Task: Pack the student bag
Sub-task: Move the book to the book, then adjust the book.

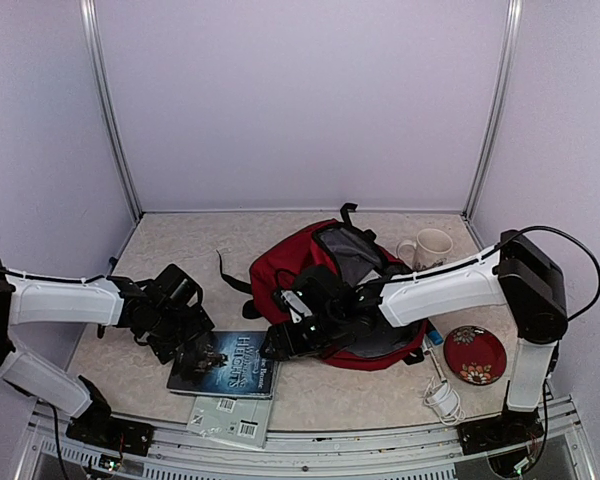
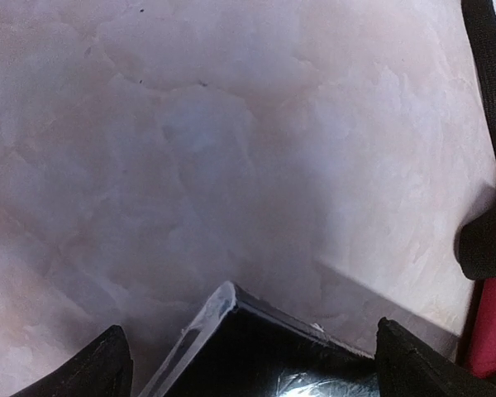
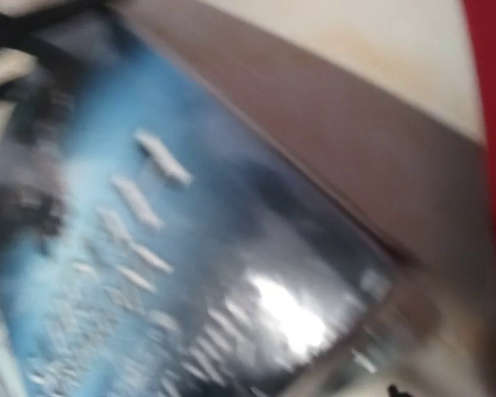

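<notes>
The student bag (image 1: 298, 268), dark red with its top unzipped and grey lining showing, lies in the middle of the table. A dark blue book (image 1: 227, 366) lies flat just left of it. My left gripper (image 1: 193, 349) hovers over the book's left part, jaws wide open. In the left wrist view the book's corner (image 2: 256, 356) sits between the two fingertips (image 2: 107, 368), untouched. My right arm reaches across the bag, with its gripper (image 1: 280, 340) at the book's right edge. The right wrist view is blurred: the book cover (image 3: 149, 248), the table and a strip of the red bag (image 3: 492, 83) show, with a fingertip at the bottom edge.
A cream mug (image 1: 427, 247) stands behind the bag at the right. A red patterned plate (image 1: 474, 354) and a coiled white cable (image 1: 442, 398) lie at the front right. A clear packet with barcodes (image 1: 228, 418) lies at the front edge. The bag's black strap (image 2: 488, 124) trails on the table.
</notes>
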`<state>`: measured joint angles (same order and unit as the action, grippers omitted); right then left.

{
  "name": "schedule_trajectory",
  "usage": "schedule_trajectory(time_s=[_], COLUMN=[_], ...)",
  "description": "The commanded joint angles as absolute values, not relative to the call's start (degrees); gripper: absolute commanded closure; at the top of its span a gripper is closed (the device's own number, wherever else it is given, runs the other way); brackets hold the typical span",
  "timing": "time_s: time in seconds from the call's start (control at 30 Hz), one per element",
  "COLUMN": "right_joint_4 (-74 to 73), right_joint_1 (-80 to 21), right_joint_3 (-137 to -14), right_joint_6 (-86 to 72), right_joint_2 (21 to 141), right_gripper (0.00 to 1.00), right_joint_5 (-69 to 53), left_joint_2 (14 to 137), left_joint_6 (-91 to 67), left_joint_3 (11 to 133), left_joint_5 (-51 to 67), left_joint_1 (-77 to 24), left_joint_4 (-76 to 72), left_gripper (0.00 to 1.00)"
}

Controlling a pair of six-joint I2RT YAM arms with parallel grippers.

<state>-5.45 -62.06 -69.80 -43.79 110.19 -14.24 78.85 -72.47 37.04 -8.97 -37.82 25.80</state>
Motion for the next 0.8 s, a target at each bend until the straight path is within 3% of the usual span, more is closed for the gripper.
schedule_trajectory(time_s=[0.0, 0.2, 0.4, 0.77], right_joint_4=[-7.3, -1.4, 5.8, 16.2], right_joint_1=[-61.7, -61.4, -60.2, -60.2], right_joint_3=[-65.0, -67.0, -68.7, -71.0], right_joint_6=[-47.6, -46.9, -48.3, -47.2], right_joint_2=[106.9, 111.1, 115.2, 112.1], right_gripper=[0.3, 0.31, 0.42, 0.5], right_joint_5=[-11.0, -18.3, -25.7, -37.9], left_joint_2=[75.7, 77.1, 77.4, 80.0], left_joint_6=[-72.9, -70.9, -71.2, -70.1], left_joint_3=[37.3, 36.2, 35.0, 33.0], left_joint_5=[-6.8, -5.4, -4.2, -2.4], left_joint_1=[-40.2, -41.3, -42.7, -42.7], left_joint_4=[30.2, 26.7, 24.0, 19.4], left_gripper=[0.01, 0.01, 0.01, 0.01])
